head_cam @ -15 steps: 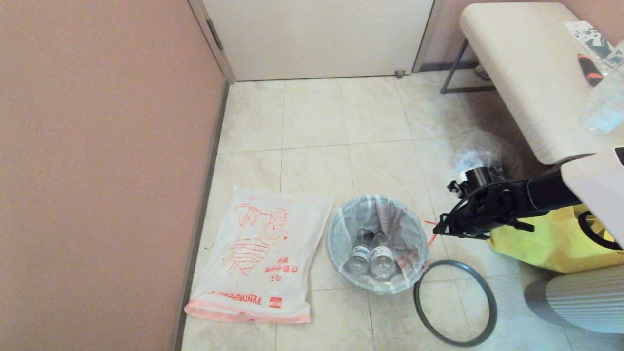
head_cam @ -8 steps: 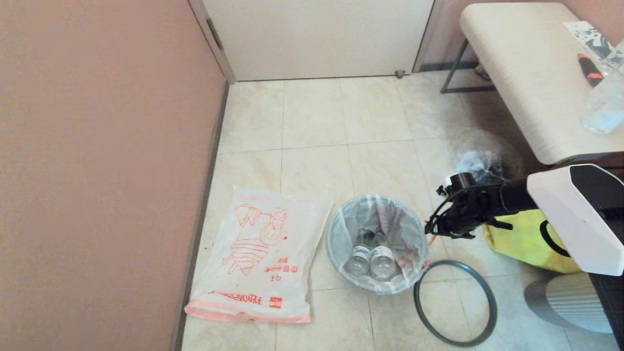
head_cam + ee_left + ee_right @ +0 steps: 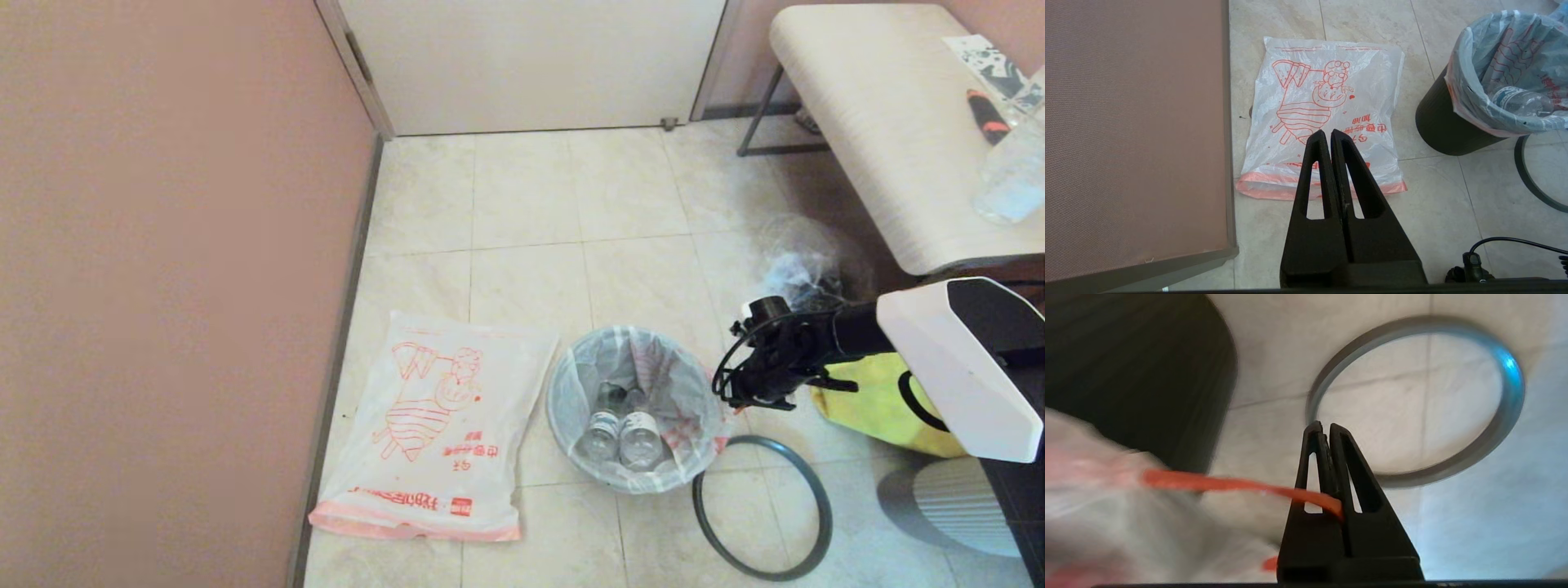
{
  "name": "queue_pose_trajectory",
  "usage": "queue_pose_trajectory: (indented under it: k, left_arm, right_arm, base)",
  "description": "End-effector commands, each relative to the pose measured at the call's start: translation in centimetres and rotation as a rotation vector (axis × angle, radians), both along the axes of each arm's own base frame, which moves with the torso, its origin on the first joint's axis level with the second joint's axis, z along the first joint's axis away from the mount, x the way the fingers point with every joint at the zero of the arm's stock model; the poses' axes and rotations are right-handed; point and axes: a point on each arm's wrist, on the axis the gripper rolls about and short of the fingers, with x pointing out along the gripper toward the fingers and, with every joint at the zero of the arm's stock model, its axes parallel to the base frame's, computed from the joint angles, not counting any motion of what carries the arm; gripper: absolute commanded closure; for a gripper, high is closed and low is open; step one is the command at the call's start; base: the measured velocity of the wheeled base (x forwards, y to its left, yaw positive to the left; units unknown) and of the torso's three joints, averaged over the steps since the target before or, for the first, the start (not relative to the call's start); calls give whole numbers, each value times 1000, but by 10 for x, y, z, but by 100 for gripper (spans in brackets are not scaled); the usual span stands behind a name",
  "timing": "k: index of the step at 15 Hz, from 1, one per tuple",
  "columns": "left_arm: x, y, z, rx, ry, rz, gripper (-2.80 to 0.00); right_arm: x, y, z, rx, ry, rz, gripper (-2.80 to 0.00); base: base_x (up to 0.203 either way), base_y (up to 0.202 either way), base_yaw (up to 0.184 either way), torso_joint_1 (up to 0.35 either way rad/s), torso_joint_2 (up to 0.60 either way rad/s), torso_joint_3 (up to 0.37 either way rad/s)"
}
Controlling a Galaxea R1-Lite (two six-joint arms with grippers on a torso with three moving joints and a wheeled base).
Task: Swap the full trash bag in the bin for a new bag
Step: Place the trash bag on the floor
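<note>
Head view: full trash bag (image 3: 633, 408) is seated in the bin (image 3: 563, 445) on the floor tiles (image 3: 522, 196), clear bottles (image 3: 622, 434) seen inside. New bag (image 3: 433, 429) is laid flat just left of the bin, by the pink wall (image 3: 163, 286). Grey hoop (image 3: 763, 508) is laid on the floor at the bin's right, w/ yellow tote (image 3: 882, 404) beyond. Right gripper (image 3: 739, 394) is held at the bag's right edge.

Left wrist view: left gripper (image 3: 1327, 136) is seen pressed shut, nothing gripped, above the new bag (image 3: 1323, 106); bin (image 3: 1447, 126) off to one side.

Right wrist view: right gripper (image 3: 1323, 430) is clamped on the orange drawstring (image 3: 1229, 485) of the full bag; hoop (image 3: 1494, 428) behind
</note>
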Motion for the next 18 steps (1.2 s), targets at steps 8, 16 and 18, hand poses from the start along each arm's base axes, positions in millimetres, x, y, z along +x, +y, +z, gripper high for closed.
queue_pose_trajectory:
  k: [8,16,18]
  left_arm:
    - [0,0,0,0,2,0,0]
    - [0,0,0,0,1,0,0]
    - [0,0,0,0,2,0,0]
  right_arm:
    - [-64,39,92,76,-74,14,0]
    - [-102,91,119,98,-72,137,0]
    - [-104,110,111,102,-54,170,0]
  base:
    - [0,0,0,0,0,0]
    - [0,0,0,0,0,0]
    - [0,0,0,0,0,0]
